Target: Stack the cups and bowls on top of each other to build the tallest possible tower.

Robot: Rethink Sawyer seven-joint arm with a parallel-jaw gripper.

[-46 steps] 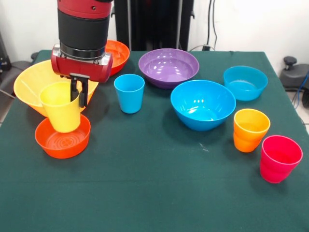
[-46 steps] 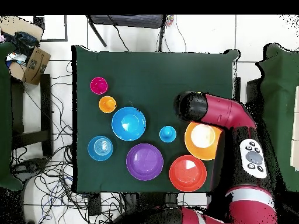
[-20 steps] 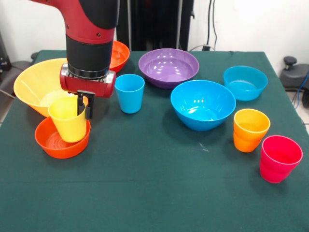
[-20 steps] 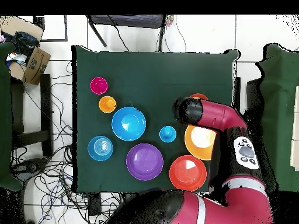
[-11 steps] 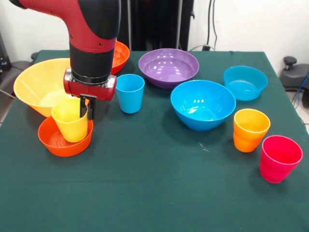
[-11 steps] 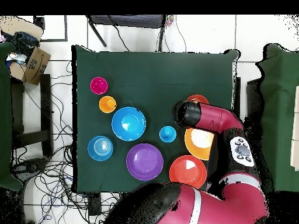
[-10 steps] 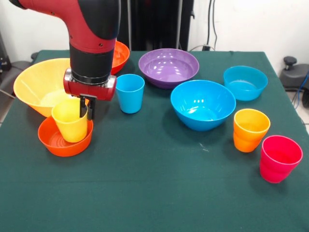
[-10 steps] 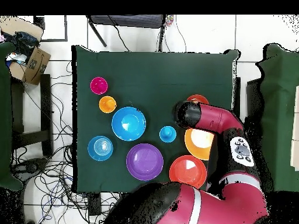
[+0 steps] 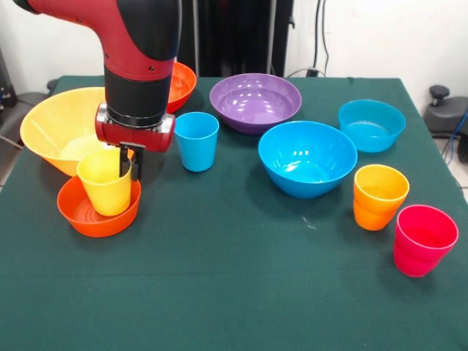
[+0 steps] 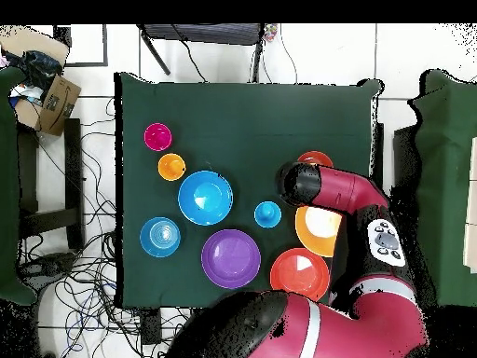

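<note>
My gripper (image 9: 128, 162) is shut on the rim of the yellow cup (image 9: 106, 186), which stands upright inside the small red-orange bowl (image 9: 88, 217) at the front view's left. In the overhead view my arm (image 10: 321, 186) covers the cup and leaves only the bowl's edge (image 10: 315, 158) showing. The large light orange bowl (image 9: 55, 124) lies just behind it. The blue cup (image 9: 196, 140) stands to the right of my gripper. The orange cup (image 9: 379, 196) and the pinkish red cup (image 9: 424, 238) stand at the right. No tower stands.
The medium red-orange bowl (image 9: 183, 82) sits behind my arm. The purple bowl (image 9: 255, 101), large blue bowl (image 9: 307, 157) and small teal-blue bowl (image 9: 371, 124) lie across the far middle and right of the green table (image 9: 234, 292).
My gripper has straightened the yellow cup, which was already tilted inside the small red-orange bowl. The bowl has shifted slightly too; nothing else has moved.
</note>
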